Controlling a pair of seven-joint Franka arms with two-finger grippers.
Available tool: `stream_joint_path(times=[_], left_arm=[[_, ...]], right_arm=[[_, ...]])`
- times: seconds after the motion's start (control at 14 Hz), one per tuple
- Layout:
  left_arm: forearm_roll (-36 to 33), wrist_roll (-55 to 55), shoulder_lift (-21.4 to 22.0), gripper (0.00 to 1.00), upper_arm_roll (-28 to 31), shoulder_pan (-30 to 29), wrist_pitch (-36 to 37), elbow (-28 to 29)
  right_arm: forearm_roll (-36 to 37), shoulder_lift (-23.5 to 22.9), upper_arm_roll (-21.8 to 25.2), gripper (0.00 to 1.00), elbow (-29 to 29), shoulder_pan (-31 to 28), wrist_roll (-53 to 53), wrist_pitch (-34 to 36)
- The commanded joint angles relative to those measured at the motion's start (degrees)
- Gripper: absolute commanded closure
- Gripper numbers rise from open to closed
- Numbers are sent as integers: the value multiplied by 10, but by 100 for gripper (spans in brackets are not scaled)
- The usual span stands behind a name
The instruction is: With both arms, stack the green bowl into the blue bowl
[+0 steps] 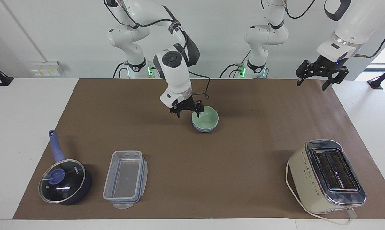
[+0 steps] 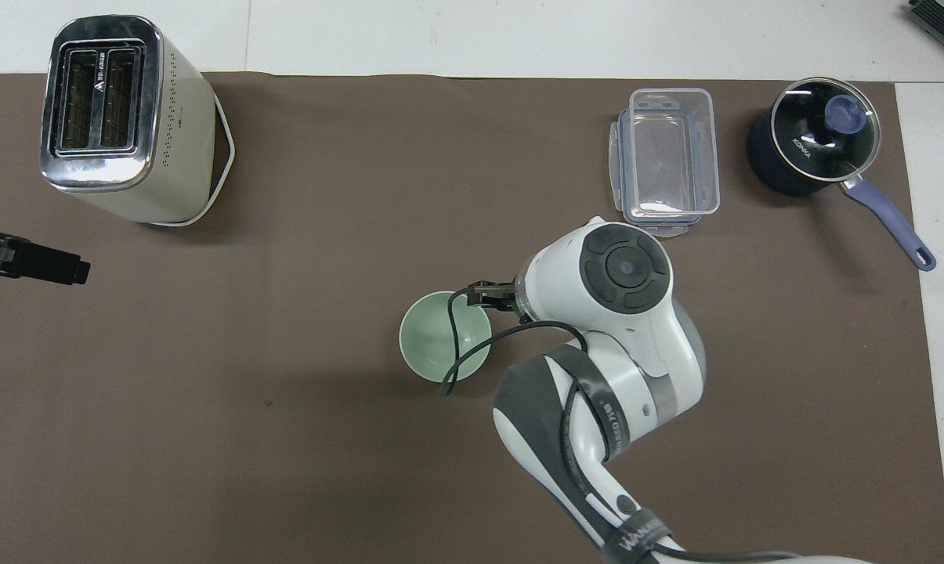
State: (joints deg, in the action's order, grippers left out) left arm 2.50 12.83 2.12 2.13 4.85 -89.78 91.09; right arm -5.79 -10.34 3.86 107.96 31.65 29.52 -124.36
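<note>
The pale green bowl [image 1: 206,118] sits nested inside the blue bowl [image 1: 205,129] at the middle of the mat; only a blue band shows under the green rim. From overhead the green bowl [image 2: 443,337] covers the blue one. My right gripper [image 1: 188,115] hangs open well above the mat, beside the bowls' rim toward the right arm's end, holding nothing. One fingertip is close to the green rim. My left gripper [image 1: 311,85] waits open and raised over the mat's edge at the left arm's end.
A cream toaster [image 1: 326,175] stands far from the robots toward the left arm's end. A clear plastic container [image 1: 126,179] and a dark blue saucepan with a glass lid [image 1: 63,182] lie toward the right arm's end. A brown mat [image 1: 250,150] covers the table.
</note>
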Motion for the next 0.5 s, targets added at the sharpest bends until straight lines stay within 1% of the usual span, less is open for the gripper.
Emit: stream_joint_path(times=[0.0, 0.29, 0.43], left_arm=[[-9, 4, -1, 0, -6, -8, 9, -9], [-9, 0, -2, 0, -6, -8, 8, -10], [-9, -2, -2, 0, -7, -7, 8, -10]], right_arm=[[43, 51, -4, 0, 6, -42, -20, 42], [42, 89, -2, 0, -16, -96, -74, 100], [35, 114, -2, 0, -40, -127, -109, 165]])
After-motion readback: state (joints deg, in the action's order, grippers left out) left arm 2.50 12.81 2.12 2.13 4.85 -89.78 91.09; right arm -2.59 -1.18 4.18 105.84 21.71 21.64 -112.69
